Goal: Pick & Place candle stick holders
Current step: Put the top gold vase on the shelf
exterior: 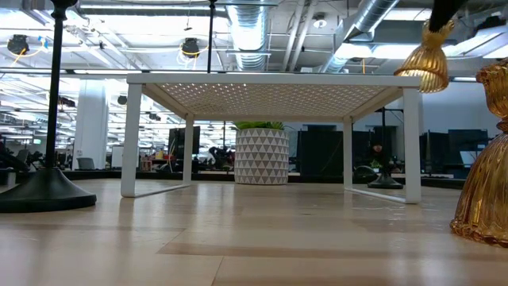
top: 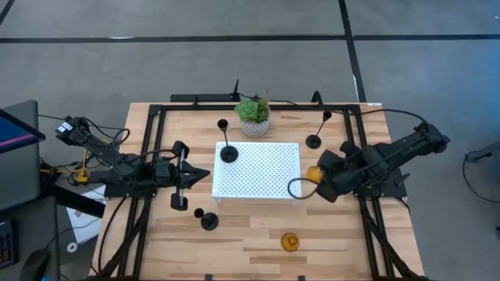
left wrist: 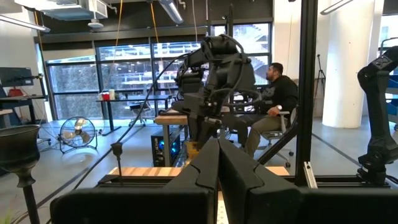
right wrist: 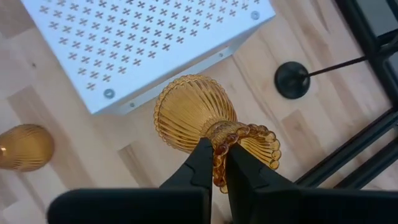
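Two amber holders were in view: one (right wrist: 208,121) was gripped at its beaded neck by the right fingers (right wrist: 216,163), lifted beside the white perforated rack's (top: 258,168) right edge; the other (top: 290,242) stood on the wooden surface (top: 250,234). The left fingers (top: 201,175) were clenched empty, left of the rack.

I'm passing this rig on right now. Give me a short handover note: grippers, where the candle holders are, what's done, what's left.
Right gripper: shut on an amber holder, held in the air beside the white perforated rack's right edge.
Left gripper: shut, empty, waiting left of the rack.
Done: one tall black holder stands on the rack.
Left: second amber holder near the front edge, short black holder front-left, tall black holder behind the rack's right corner; all on the table.
The potted plant isn't part of the job.
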